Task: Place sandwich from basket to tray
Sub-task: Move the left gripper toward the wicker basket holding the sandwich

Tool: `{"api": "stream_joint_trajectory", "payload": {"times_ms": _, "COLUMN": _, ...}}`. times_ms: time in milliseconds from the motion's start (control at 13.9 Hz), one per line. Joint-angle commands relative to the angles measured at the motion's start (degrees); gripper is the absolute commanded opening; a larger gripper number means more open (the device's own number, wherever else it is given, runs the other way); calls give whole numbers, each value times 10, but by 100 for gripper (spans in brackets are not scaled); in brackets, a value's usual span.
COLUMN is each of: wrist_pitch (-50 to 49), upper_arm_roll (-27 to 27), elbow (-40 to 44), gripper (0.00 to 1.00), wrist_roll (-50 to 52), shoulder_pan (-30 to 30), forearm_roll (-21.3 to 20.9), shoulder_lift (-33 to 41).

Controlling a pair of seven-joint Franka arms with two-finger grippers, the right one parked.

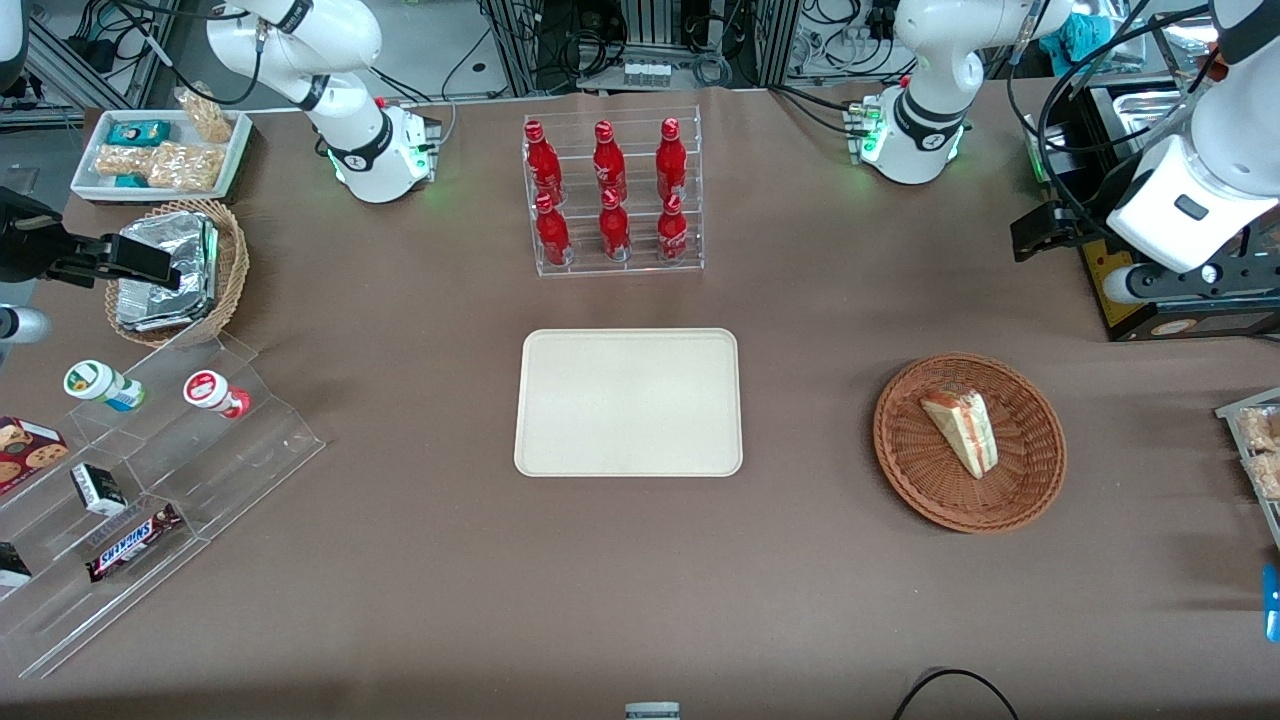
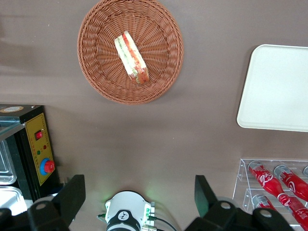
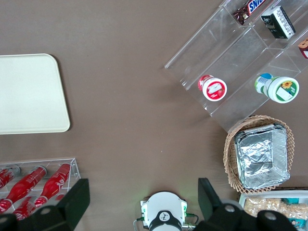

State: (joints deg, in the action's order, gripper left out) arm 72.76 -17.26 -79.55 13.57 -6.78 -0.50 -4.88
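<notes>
Nothing is done yet: the sandwich (image 1: 960, 431) lies in the basket (image 1: 1040, 480), the tray (image 1: 628, 402) is bare. My gripper (image 2: 139, 197) hangs high above, wide open, holding nothing.

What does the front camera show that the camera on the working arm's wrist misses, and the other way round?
Front only: the foil packets in a tan basket, a snack tray, a Snickers on clear steps.

Wrist only: the buttons on a box's yellow panel.

Both: the sandwich in its basket, the bare tray, the red bottles.
</notes>
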Motion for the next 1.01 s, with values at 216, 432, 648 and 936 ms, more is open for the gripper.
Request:
{"api": "stream_joint_trajectory", "payload": {"times_ms": 216, "wrist_pitch": 10, "upper_arm_roll": 0, "elbow": -7, "gripper": 100, "wrist_roll": 0, "shoulder_pan": -2, "forearm_roll": -12, "shoulder_lift": -3}}
{"api": "stream_joint_trajectory", "payload": {"times_ms": 432, "wrist_pitch": 11, "upper_arm_roll": 5, "elbow": -6, "gripper": 100, "wrist_roll": 3, "shoulder_pan": -9, "forearm_roll": -7, "shoulder_lift": -22}}
{"api": "stream_joint_trajectory", "payload": {"times_ms": 648, "wrist_pitch": 7, "upper_arm_roll": 6, "elbow": -26, "gripper": 100, "wrist_roll": 17, "shoulder_pan": -60, "forearm_roll": 1, "shoulder_lift": -50}}
{"api": "stream_joint_trajectory", "payload": {"times_ms": 936, "wrist_pitch": 183, "upper_arm_roll": 13, "elbow": -186, "gripper": 100, "wrist_roll": 40, "shoulder_pan": -84, "forearm_roll": 23, "shoulder_lift": -41}}
